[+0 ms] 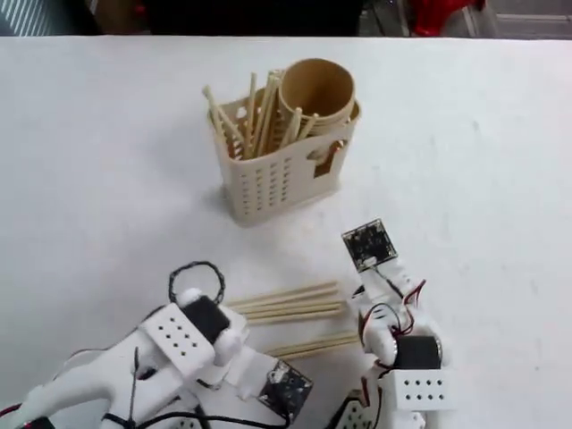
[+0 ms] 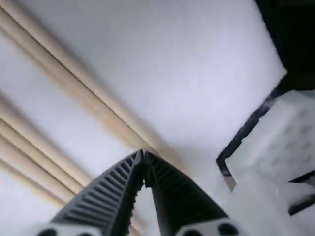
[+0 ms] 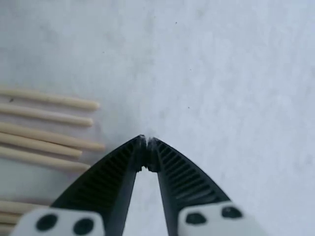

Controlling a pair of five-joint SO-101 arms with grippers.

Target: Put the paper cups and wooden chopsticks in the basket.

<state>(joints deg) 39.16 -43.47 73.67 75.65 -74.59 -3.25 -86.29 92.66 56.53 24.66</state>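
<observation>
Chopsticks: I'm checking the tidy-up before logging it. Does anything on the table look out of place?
Yes. Several chopsticks lie loose on the table in front of the basket, in two flat bunches, while the others stand inside it beside the paper cup.

Bare table point(image 1: 295, 250) between loose chopsticks point(image 1: 286, 302) and basket point(image 1: 284, 179). Basket mouth crowded: standing chopsticks point(image 1: 259, 116) one side, paper cup point(image 1: 317, 89) the other.

The high camera looks steeply down over the surface point(image 1: 465, 134). Wrist cameras sit close above it, sighting past the left pincer point(image 2: 143, 156) and right pincer point(image 3: 146, 142); all views share the loose chopsticks point(image 1: 286, 302).
</observation>
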